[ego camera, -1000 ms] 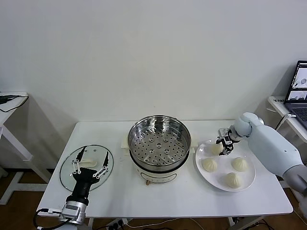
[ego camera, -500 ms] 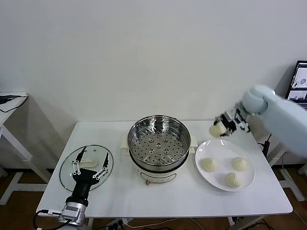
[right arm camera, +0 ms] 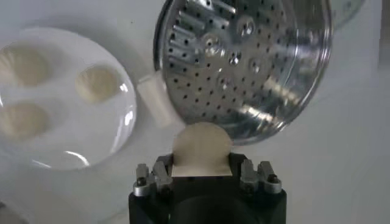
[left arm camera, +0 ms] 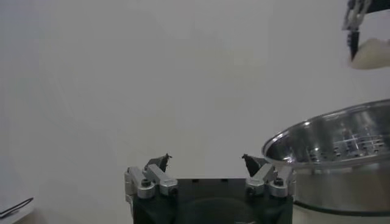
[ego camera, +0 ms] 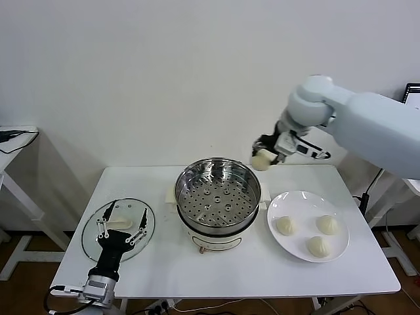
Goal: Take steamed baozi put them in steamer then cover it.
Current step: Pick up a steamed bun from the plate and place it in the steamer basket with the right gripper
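My right gripper [ego camera: 268, 156] is shut on one cream-white baozi [ego camera: 262, 159] and holds it in the air above the steamer's right rim. In the right wrist view that baozi [right arm camera: 202, 148] sits between the jaws, over the edge of the perforated tray [right arm camera: 244, 55]. The steel steamer [ego camera: 218, 195] stands mid-table with nothing on its tray. Three baozi [ego camera: 286, 226] [ego camera: 327, 224] [ego camera: 319, 246] lie on the white plate [ego camera: 289, 198]. The glass cover [ego camera: 93, 231] lies flat at the left. My left gripper [ego camera: 122, 227] hovers open over it; its fingers [left arm camera: 159, 163] stand wide apart.
The white table [ego camera: 262, 275] carries everything. A second desk with a laptop [ego camera: 412, 92] stands at the far right, and another table edge [ego camera: 16, 141] at the far left. A white wall runs close behind.
My right gripper has lifted a baozi off the plate and carried it up and to the left, from the plate's back edge to above the steamer's right rim. The left arm has stayed still.
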`<action>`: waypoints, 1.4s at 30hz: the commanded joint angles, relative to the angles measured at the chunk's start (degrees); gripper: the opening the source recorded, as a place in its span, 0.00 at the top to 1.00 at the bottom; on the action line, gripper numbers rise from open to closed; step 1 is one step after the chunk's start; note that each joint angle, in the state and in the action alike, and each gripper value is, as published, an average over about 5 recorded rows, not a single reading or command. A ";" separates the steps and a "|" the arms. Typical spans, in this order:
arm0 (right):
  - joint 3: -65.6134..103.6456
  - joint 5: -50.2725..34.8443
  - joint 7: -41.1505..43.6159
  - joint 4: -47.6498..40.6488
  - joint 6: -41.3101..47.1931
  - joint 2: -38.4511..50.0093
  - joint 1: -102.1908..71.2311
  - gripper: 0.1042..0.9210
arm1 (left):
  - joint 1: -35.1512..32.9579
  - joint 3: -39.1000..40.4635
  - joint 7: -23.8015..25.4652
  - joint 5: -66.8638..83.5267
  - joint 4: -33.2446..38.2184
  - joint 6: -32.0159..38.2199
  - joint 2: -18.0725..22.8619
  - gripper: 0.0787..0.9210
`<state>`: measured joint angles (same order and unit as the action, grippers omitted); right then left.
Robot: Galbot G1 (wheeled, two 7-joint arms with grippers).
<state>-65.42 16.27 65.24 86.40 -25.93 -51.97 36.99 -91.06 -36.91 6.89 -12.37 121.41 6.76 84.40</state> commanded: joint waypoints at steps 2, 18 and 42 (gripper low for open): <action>-2.08 9.17 -4.69 -5.32 -9.24 -10.26 -4.31 0.35 | 0.21 -0.48 0.21 0.27 -0.65 0.22 -0.09 0.12; 9.55 21.01 -8.05 -23.49 -16.26 -19.35 -19.84 0.35 | 0.63 -1.26 0.95 1.14 -2.16 0.46 -0.19 0.12; 7.99 8.01 -5.37 -18.04 -10.81 -12.14 -11.64 0.12 | 0.25 -1.20 1.04 1.35 -1.62 0.61 -0.08 0.12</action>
<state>-56.17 32.85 58.38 65.12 -39.53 -68.36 19.99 -90.58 -38.25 8.02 -10.91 119.51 7.42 84.35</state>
